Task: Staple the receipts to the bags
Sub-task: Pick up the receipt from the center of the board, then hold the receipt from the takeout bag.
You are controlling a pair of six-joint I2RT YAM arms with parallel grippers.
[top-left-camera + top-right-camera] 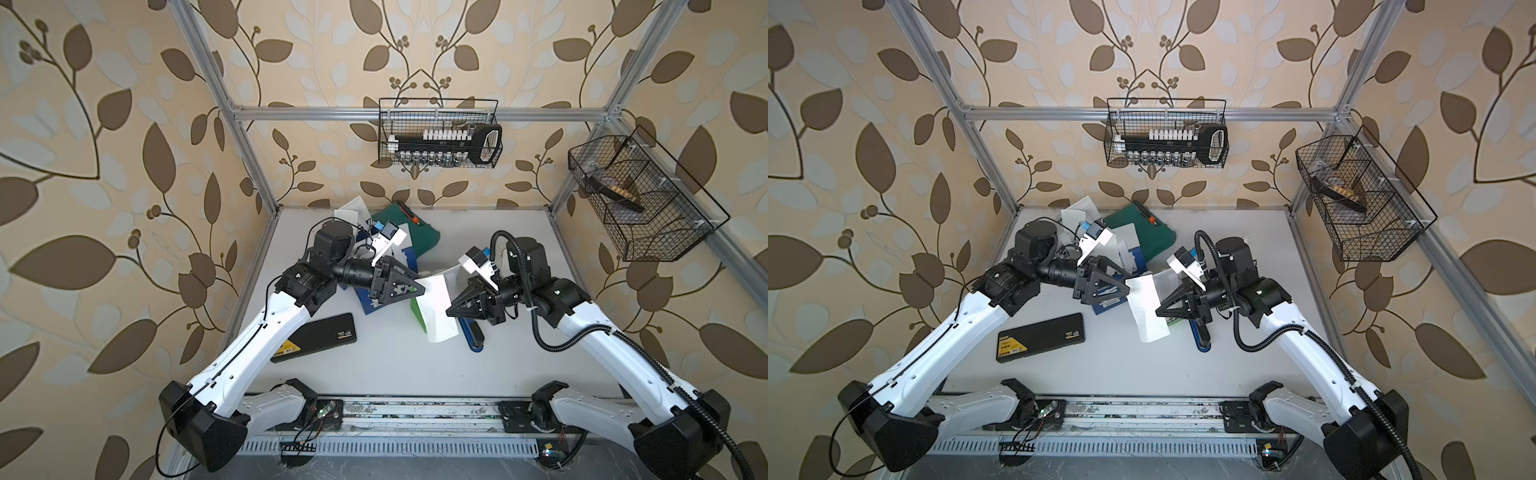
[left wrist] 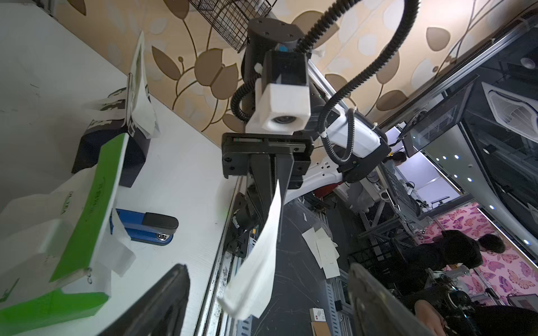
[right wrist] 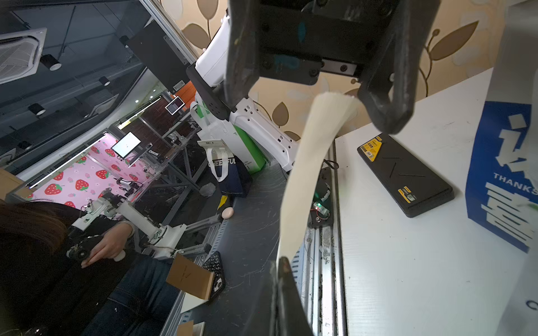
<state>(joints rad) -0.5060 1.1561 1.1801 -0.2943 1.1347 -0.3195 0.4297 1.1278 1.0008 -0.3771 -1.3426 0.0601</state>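
Note:
A white receipt (image 1: 437, 309) hangs in the air over the table's middle. My right gripper (image 1: 449, 311) is shut on one end of it, seen edge-on in the right wrist view (image 3: 279, 261). My left gripper (image 1: 420, 289) faces it, open wide, and the receipt's (image 2: 256, 261) free end lies loose between its fingers (image 2: 166, 302). Under the slip lies the green-and-white bag (image 2: 96, 203), with a navy-and-white bag (image 1: 370, 303) beside it under the left gripper. More navy bags and receipts (image 1: 349, 212) are piled at the back, partly hidden by the left arm.
A blue stapler (image 1: 473, 336) lies on the table under my right gripper. A flat black box with a yellow label (image 1: 320, 336) lies near the left arm. A dark green case (image 1: 419, 237) sits at the back. Wire baskets (image 1: 440, 133) hang on the frame.

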